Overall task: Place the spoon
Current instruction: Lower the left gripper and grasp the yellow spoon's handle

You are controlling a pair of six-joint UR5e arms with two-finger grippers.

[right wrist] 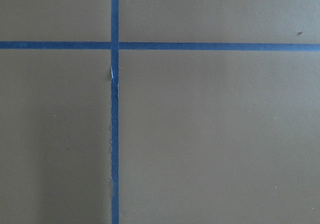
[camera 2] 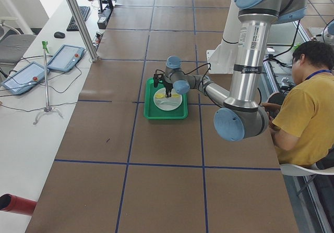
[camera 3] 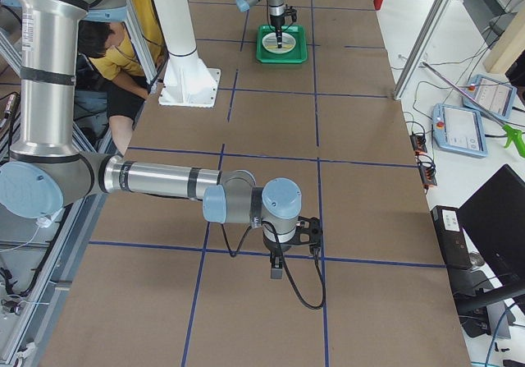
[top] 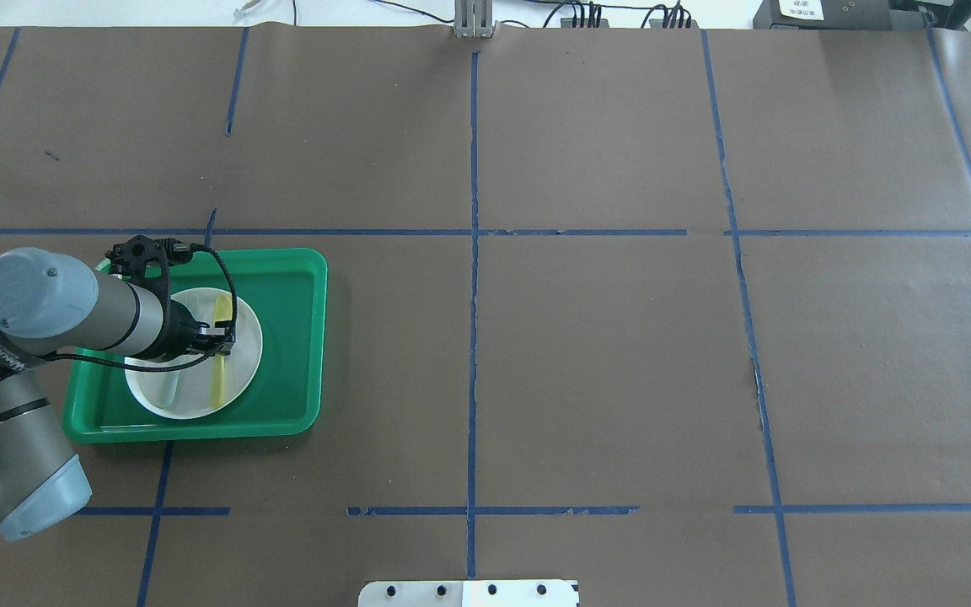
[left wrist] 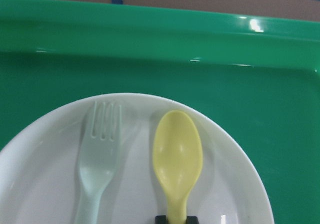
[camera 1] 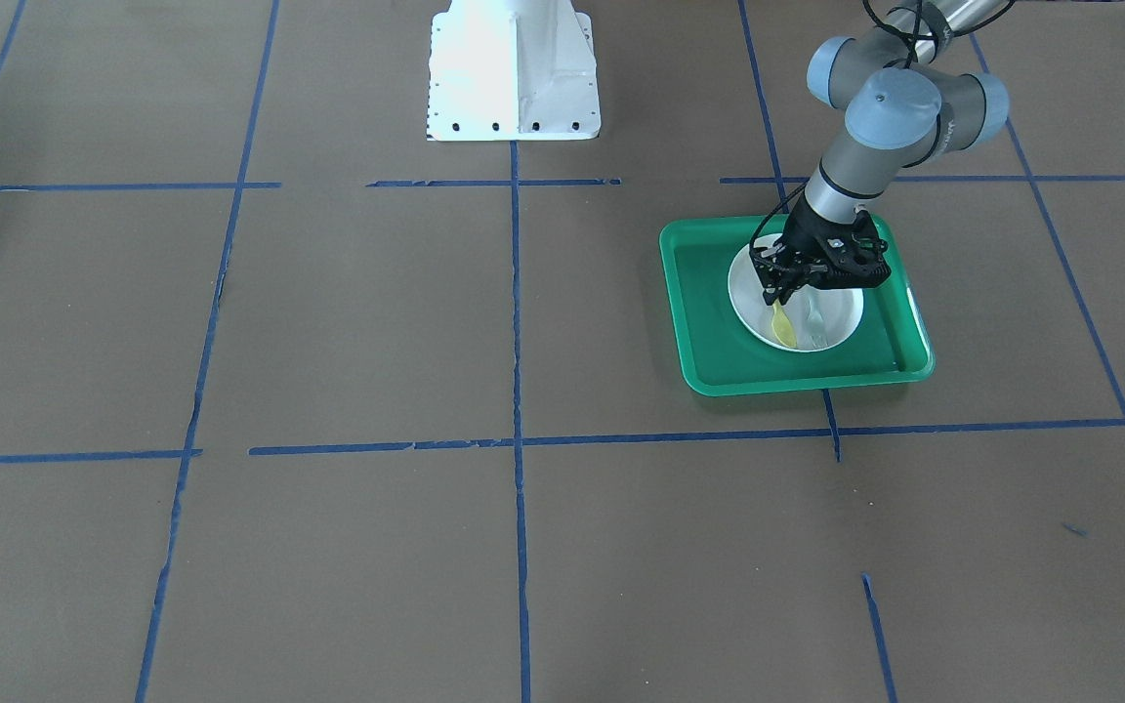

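The pale-yellow spoon (left wrist: pixel 177 154) lies bowl-up on the white plate (left wrist: pixel 45 184), or is held just over it, inside the green tray (left wrist: pixel 150 48). A pale grey-green fork (left wrist: pixel 100 154) lies beside it on the plate. My left gripper (camera 1: pixel 779 293) hangs over the plate, its fingertips (left wrist: pixel 161 219) closed on the spoon's handle. The overhead view shows the spoon (top: pixel 222 308) sticking out past both sides of the left gripper (top: pixel 220 341). My right gripper (camera 3: pixel 277 272) hangs low over bare table far from the tray; I cannot tell if it is open or shut.
The tray (top: pixel 292 337) sits on brown paper marked with blue tape lines. The robot's white base (camera 1: pixel 514 73) stands at the middle of one edge of the table. A seated operator (camera 2: pixel 308 102) is beside the table.
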